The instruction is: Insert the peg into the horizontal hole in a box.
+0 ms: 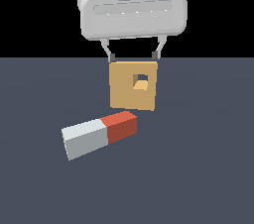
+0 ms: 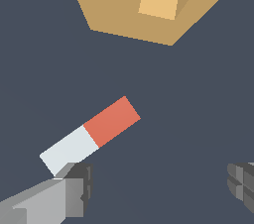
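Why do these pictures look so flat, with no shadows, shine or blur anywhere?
Exterior view: the peg and box cast no shadows on the floor; only face shading differs, and above the floor is pure black. Wrist view: everything is sharp, without glare, even the close end effector fingers.

We were looking at a simulated test scene, not a real room. The floor was one flat, untextured slate-blue plane, and behind the box it ended in plain black. The box and the peg just beside it were flat-shaded blocks without grain or wear. It was perhaps a lab benchmark, though nothing confirmed that.
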You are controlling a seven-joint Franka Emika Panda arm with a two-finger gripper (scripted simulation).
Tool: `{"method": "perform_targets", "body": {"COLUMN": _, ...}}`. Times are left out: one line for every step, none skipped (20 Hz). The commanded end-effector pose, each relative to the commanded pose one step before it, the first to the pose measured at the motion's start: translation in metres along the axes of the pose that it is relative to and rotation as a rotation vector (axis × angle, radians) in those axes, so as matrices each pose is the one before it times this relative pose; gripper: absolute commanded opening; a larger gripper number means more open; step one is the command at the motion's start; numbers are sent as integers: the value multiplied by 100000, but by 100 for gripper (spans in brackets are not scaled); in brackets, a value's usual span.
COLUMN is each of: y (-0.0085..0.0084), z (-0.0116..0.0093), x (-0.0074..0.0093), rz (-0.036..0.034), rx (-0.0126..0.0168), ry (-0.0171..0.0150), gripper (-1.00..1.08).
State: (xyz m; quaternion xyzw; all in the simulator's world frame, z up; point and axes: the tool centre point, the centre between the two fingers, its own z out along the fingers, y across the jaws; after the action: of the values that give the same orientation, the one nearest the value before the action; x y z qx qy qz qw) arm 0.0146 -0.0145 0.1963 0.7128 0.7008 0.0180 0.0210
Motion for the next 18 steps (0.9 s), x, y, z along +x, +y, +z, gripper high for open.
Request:
{"method": "perform_targets", "body": {"y": 1, "z": 1, "x": -1, "rz": 0, "rx": 0, "ry": 0, "gripper": 100}}
{"method": "perform_targets", "body": {"y": -8, "z": 9, "x": 1, "rz": 69, "rx": 2, "ry": -3, "gripper": 100}}
{"method": "perform_targets", "body": {"y": -22, "z": 31, "x": -35, "rz": 267, "rx": 14, "ry": -8, "gripper": 100}}
{"method": "perform_targets", "body": {"y": -36, "z": 52, "x": -46, "rz": 425, "rx": 23, "ry": -12, "gripper": 100}}
{"method": "perform_targets", "body": {"y": -51, "z": 73, "x": -63, "rz": 593, "rx": 32, "ry": -16, "gripper": 100}}
{"method": "perform_targets", "body": {"y": -65, "z": 94, "x": -83, "rz": 764, "rx": 41, "ry": -21, "gripper": 100}}
{"method": "perform_targets", "body": {"y": -80, "z": 115, "x": -100, "rz": 932, "rx": 50, "ry": -26, "gripper": 100}}
{"method": "perform_targets", "body": {"y": -94, "z": 136, "x": -117, "rz": 1101, "rx": 59, "ry": -30, "gripper": 100}}
{"method": "perform_targets", "body": {"y": -109, "z": 157, "x": -137, "rz": 1273, "rx": 68, "ry": -35, "gripper": 100}}
{"method": "perform_targets", "body": {"y": -124, "z": 177, "x": -153, "rz": 1438, "rx": 77, "ry": -39, "gripper": 100}}
{"method": "perform_targets", "body": {"y": -139, "z": 198, "x": -172, "rz": 1608, "rx": 86, "ry": -44, "gripper": 100}}
{"method": "perform_targets", "body": {"y": -153, "z": 219, "x": -190, "rz": 1776, "rx": 95, "ry": -49, "gripper": 100}}
{"method": "perform_targets", "body": {"y": -168, "z": 239, "x": -208, "rz": 1944, "rx": 104, "ry": -53, "gripper": 100}}
{"method": "perform_targets", "body": {"y": -183, "z": 260, "x": -226, "rz": 2113, "rx": 113, "ry": -58, "gripper": 100}}
{"method": "perform_targets", "body": {"y": -198, "z": 281, "x": -243, "rz": 2278, "rx": 122, "ry": -62, "gripper": 100}}
{"method": "perform_targets", "body": {"y": -213, "z": 301, "x": -260, "rz": 2445, "rx": 131, "ry": -67, "gripper": 100}}
{"method": "perform_targets", "body": {"y": -228, "z": 322, "x": -278, "rz": 2612, "rx": 140, "ry": -71, "gripper": 100}}
{"method": "perform_targets", "body": {"y": -243, "z": 342, "x": -296, "rz": 2777, "rx": 149, "ry": -76, "gripper": 100}}
